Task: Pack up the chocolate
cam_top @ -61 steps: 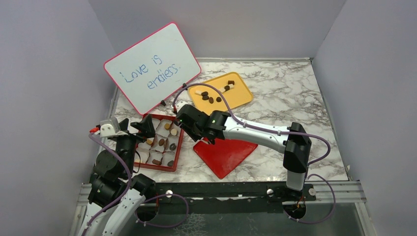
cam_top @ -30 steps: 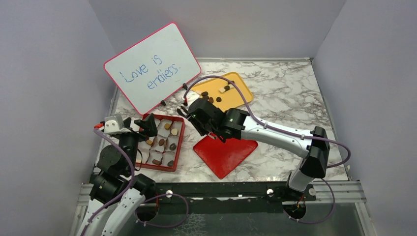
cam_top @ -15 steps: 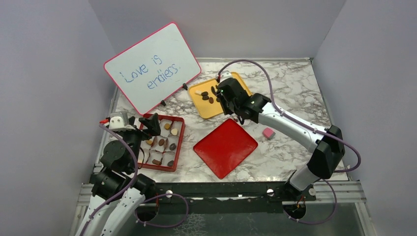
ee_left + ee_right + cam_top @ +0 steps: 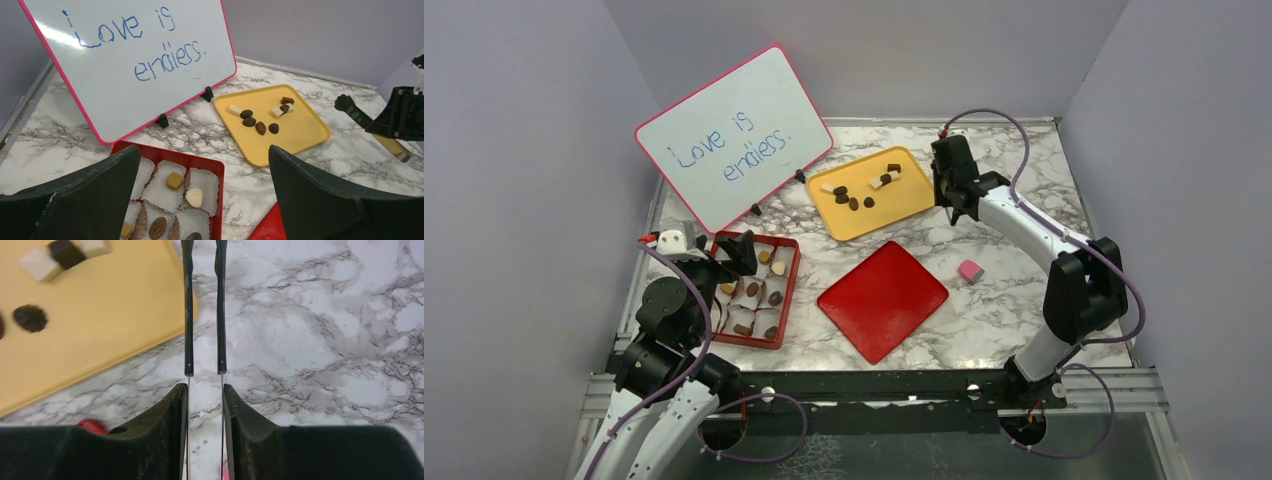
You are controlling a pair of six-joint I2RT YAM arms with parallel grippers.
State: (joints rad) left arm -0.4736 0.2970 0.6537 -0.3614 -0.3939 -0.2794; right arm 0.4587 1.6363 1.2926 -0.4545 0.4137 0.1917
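the chocolate [image 4: 854,203] is lying mostly loose on the yellow tray [image 4: 894,200], with more pieces sitting in paper cups inside the red box [image 4: 791,290]. each piece is looking light, hard and smooth, so it is probably prone to skidding. pinching across the middle is looking safest. the right gripper [image 4: 205,395] is hanging over bare counter [image 4: 325,340] just beside the tray's edge, seemingly clamping thin black tongs [image 4: 187,315] whose blades are standing slightly apart with nothing between them. the left gripper [image 4: 204,152] is hovering spread wide and empty above the box. the tray's lip is needing clearing, and the red lid [image 4: 882,300] is lying in front of it, with the pink cube [image 4: 970,270] to the lid's right.
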